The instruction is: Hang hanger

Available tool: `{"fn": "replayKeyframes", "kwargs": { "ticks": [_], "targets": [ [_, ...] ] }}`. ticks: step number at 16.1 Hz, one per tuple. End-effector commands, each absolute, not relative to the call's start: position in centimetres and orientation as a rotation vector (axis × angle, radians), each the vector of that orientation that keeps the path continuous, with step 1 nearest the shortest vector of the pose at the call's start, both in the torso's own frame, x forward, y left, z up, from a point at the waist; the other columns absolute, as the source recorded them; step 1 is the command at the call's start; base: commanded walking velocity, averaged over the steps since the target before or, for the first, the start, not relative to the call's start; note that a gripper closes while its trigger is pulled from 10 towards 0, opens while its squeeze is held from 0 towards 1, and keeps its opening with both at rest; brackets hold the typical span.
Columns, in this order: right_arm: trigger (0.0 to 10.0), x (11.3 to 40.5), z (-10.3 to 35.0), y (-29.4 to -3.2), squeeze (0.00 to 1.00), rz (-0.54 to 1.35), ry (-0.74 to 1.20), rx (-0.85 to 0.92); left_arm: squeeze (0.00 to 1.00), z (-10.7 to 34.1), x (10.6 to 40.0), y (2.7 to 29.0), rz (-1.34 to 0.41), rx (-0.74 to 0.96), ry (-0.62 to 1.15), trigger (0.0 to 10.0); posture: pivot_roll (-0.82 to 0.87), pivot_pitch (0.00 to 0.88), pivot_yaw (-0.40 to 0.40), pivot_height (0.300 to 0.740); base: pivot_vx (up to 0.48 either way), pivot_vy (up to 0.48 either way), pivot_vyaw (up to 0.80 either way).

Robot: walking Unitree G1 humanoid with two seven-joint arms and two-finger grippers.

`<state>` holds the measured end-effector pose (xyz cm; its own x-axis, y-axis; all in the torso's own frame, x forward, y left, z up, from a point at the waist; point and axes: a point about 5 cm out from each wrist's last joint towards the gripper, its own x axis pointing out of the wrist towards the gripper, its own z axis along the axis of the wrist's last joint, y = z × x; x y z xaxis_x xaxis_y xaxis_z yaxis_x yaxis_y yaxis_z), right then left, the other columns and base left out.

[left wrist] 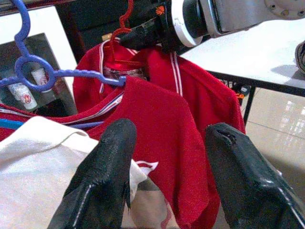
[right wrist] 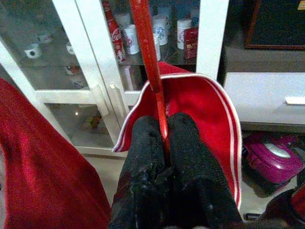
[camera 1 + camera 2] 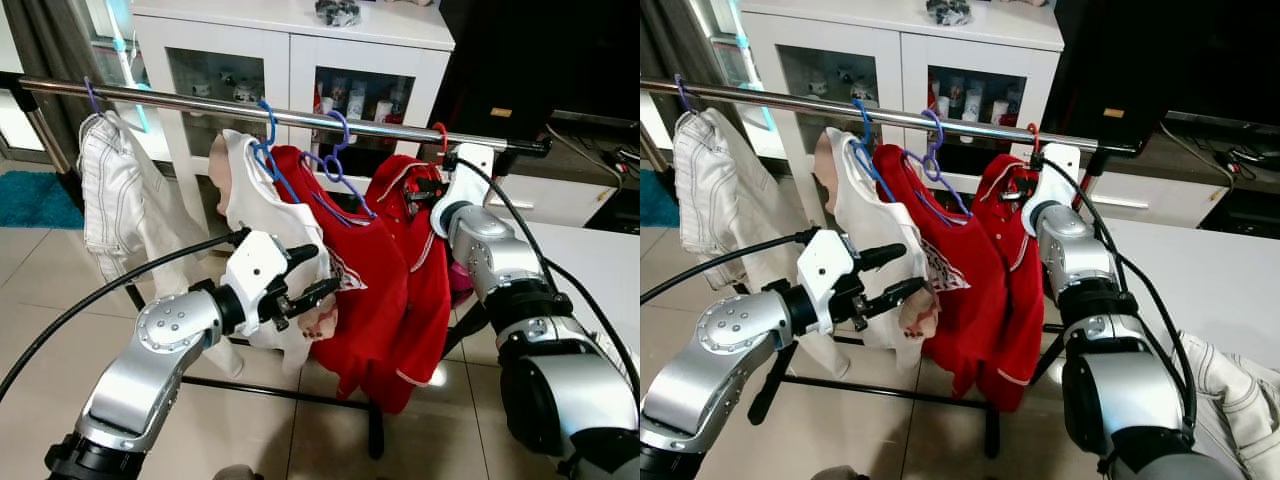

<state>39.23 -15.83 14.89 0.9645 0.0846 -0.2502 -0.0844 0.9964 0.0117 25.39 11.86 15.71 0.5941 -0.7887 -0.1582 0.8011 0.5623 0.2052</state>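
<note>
A red hanger point(image 3: 440, 133) carries a red shirt point(image 3: 425, 270), and its hook rests at the metal rail point(image 3: 180, 101) near the rail's right end. My right gripper point(image 2: 164, 119) is shut on the hanger's red stem point(image 2: 148, 52) just above the shirt collar; in the left eye view it sits at the collar point(image 3: 421, 190). My left gripper point(image 3: 318, 272) is open, low in front of the white shirt point(image 3: 250, 200) and apart from it. A second red shirt point(image 3: 345, 290) hangs on a purple hanger point(image 3: 338, 152).
White jeans point(image 3: 115, 190) hang at the rail's left end, and a blue hanger point(image 3: 268, 128) holds the white shirt. Behind stands a white glass-door cabinet point(image 3: 290, 60). A white table point(image 3: 600, 260) is at the right. The rack's black base point(image 3: 300, 395) crosses the tiled floor.
</note>
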Motion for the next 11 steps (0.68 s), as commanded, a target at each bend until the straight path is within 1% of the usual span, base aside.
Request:
{"fn": "replayKeyframes", "kwargs": {
  "ticks": [1, 3, 4, 5, 6, 8, 10, 11],
  "targets": [
    [10.0, 39.3, 14.6, -17.1, 0.0, 0.03, 0.266, 0.018, 0.0, 15.6, 25.5, 11.7, -0.944, 0.272, 0.052, 10.0, 0.09, 0.0, -0.06, 0.74, 0.0, 0.0, 0.0],
    [10.0, 39.3, 14.3, -17.4, 0.0, 0.029, 0.265, 0.021, 0.0, 15.7, 25.5, 11.7, -0.943, 0.27, 0.051, 10.0, 0.09, 0.0, -0.064, 0.74, 0.0, 0.0, 0.0],
    [10.0, 39.2, 14.2, -17.5, 0.18, 0.037, 0.26, 0.039, 0.0, 15.7, 25.4, 11.7, -0.944, 0.275, 0.055, 10.0, 0.09, 0.0, -0.063, 0.74, 0.0, 0.0, 0.0],
    [10.0, 39.2, 14.2, -17.5, 0.95, 0.038, 0.259, 0.045, 0.0, 15.7, 25.4, 11.7, -0.946, 0.275, 0.056, 10.0, 0.09, 0.0, -0.063, 0.74, 0.0, 0.0, 0.0],
    [10.0, 39.2, 14.1, -17.6, 1.0, 0.045, 0.255, 0.057, 0.0, 15.7, 25.3, 11.7, -0.946, 0.275, 0.056, 10.0, 0.09, 0.0, -0.063, 0.74, 0.0, 0.0, 0.0],
    [10.0, 39.0, 14.3, -17.6, 1.0, 0.075, 0.219, 0.042, 0.0, 15.6, 25.2, 11.8, -0.937, 0.276, 0.055, 10.0, 0.09, 0.0, -0.066, 0.74, 0.0, 0.0, 0.0],
    [10.0, 38.4, 15.3, -18.2, 1.0, 0.119, 0.086, 0.059, 0.0, 15.5, 25.0, 12.1, -0.896, 0.29, 0.055, 10.0, 0.09, 0.0, -0.072, 0.74, 0.0, 0.0, 0.0],
    [10.0, 38.0, 15.4, -18.3, 1.0, 0.144, 0.056, 0.066, 0.0, 15.3, 24.9, 12.2, -0.874, 0.299, 0.061, 10.0, 0.09, 0.0, -0.075, 0.74, 0.0, 0.0, 0.0]
  ]
}}
